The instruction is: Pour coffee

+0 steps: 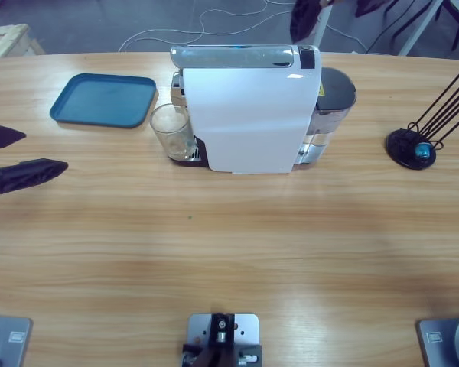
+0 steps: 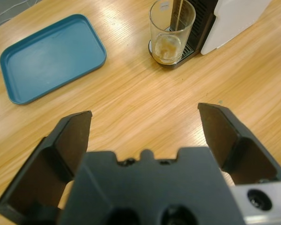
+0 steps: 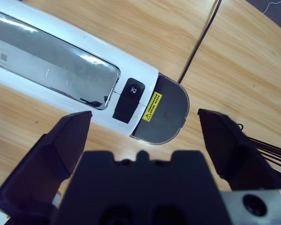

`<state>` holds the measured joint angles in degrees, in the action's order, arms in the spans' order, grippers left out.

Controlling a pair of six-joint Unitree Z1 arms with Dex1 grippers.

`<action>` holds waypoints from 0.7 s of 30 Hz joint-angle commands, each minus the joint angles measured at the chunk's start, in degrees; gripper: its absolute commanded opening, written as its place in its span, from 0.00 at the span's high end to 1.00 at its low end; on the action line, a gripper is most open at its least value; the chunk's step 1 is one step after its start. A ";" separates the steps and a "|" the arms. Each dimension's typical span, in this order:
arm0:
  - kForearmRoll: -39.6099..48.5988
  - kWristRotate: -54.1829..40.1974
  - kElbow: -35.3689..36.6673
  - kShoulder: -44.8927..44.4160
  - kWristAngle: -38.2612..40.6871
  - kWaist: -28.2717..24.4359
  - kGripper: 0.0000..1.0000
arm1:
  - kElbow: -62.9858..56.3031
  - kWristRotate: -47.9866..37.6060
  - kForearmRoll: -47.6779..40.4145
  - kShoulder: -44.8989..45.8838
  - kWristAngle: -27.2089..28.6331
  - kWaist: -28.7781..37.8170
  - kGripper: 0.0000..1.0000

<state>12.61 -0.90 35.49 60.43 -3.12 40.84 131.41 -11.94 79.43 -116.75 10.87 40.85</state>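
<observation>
Glass (image 2: 172,32) stands under white coffee machine (image 1: 249,107) spout, thin layer of coffee (image 2: 167,46) inside, stream falling. Left end effector (image 2: 145,136) jaws apart, well above surface (image 1: 229,245); right end effector (image 3: 143,140) apart above machine's button (image 3: 132,89). Best wait til stream stops, approach glass w/ jaws wide, level.

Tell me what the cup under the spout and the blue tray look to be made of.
The cup: clear glass, likely; the coffee and the drip grate show straight through its wall. The tray: probably matte teal plastic, one moulded piece with rounded corners and a raised rim, showing only soft glare.
</observation>
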 commanded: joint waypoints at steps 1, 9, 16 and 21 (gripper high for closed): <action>-0.66 0.73 -1.83 1.88 -0.92 0.11 0.02 | -1.95 -0.79 0.60 0.40 -0.52 -0.13 0.00; -0.96 0.73 -1.83 2.06 -0.92 0.11 0.02 | -38.51 -1.63 -25.26 28.23 1.00 1.69 0.00; -4.63 0.46 -3.34 1.78 -0.13 0.11 0.02 | -74.11 -0.98 -44.37 53.21 -0.57 1.69 0.00; -7.62 0.46 -4.80 1.64 0.57 0.11 0.02 | -94.48 1.64 -64.77 62.93 -3.10 1.69 0.00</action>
<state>8.53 -0.90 34.11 60.90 -3.11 40.84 58.41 -12.79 33.63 -67.52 10.55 42.03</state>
